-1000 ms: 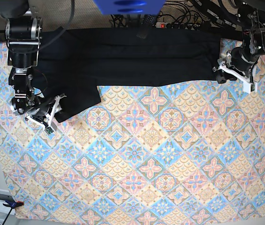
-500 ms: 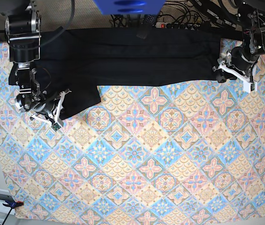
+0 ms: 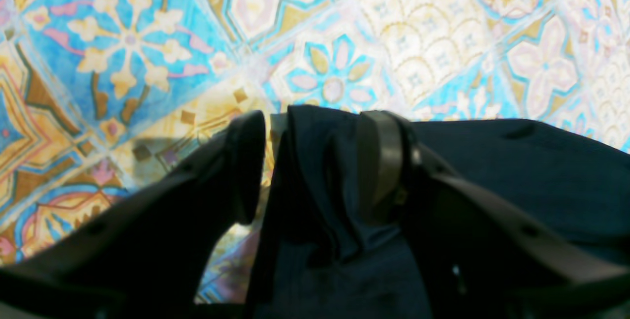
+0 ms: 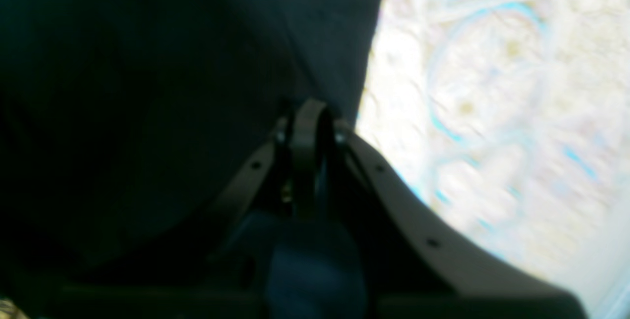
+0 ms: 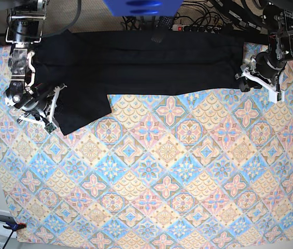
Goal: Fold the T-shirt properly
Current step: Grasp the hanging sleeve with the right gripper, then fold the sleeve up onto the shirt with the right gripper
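Broadly, the patterned tablecloth (image 5: 162,171) is filling the frame, with the T-shirt (image 5: 136,62), matte black, lying in a long band across the top and a sleeve hanging at upper left. There the right gripper (image 5: 46,110) is pinching its hem; at upper right the left gripper (image 5: 257,78) is straddling cloth, fingers spread.

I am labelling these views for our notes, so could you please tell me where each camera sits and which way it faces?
Base: overhead, looking down on the patterned tablecloth and black T-shirt; both arms show, the right claw and left claw.
Left wrist: on the left arm, looking along its open claw at the shirt's edge.
Right wrist: on the right arm, looking along its shut claw, pinching shirt cloth.
Shared: all three show the shirt and tablecloth.
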Action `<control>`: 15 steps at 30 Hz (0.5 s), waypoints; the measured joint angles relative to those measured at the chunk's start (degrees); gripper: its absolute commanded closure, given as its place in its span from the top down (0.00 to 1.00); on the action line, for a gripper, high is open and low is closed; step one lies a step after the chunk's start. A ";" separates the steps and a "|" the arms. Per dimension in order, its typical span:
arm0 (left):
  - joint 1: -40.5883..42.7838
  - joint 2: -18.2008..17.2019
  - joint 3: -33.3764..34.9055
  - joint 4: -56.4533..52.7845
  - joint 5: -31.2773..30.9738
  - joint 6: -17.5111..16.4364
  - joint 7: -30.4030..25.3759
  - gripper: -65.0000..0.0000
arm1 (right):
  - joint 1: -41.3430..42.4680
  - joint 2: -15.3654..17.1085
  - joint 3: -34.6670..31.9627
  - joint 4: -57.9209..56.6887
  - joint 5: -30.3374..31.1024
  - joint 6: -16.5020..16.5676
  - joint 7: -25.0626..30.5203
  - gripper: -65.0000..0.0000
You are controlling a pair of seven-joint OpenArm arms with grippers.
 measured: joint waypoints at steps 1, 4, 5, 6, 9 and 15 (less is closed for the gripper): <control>-0.02 -0.04 0.00 0.00 -0.02 -0.09 -0.02 0.46 | -1.03 0.00 0.50 1.97 -0.22 0.02 -0.20 0.04; 0.00 -0.02 0.00 0.00 0.02 0.00 0.02 0.46 | -2.32 -0.26 2.01 2.19 0.22 0.13 -0.52 0.11; -0.02 -0.02 0.00 -0.02 0.00 -0.02 0.00 0.46 | -2.03 -0.28 2.23 1.05 -0.15 0.11 -0.61 0.15; -0.04 0.07 0.00 -0.02 -0.02 -0.02 -0.02 0.46 | -1.49 -0.28 2.40 -0.33 -0.15 0.22 -0.70 0.20; -0.20 0.66 0.00 -0.02 -0.02 -0.04 0.02 0.46 | 1.88 -0.48 3.04 -5.38 -0.31 0.24 -0.07 0.32; -0.68 0.59 0.11 -0.02 0.00 0.00 -0.04 0.46 | 9.25 -0.48 3.13 -16.02 -0.13 0.04 3.80 0.36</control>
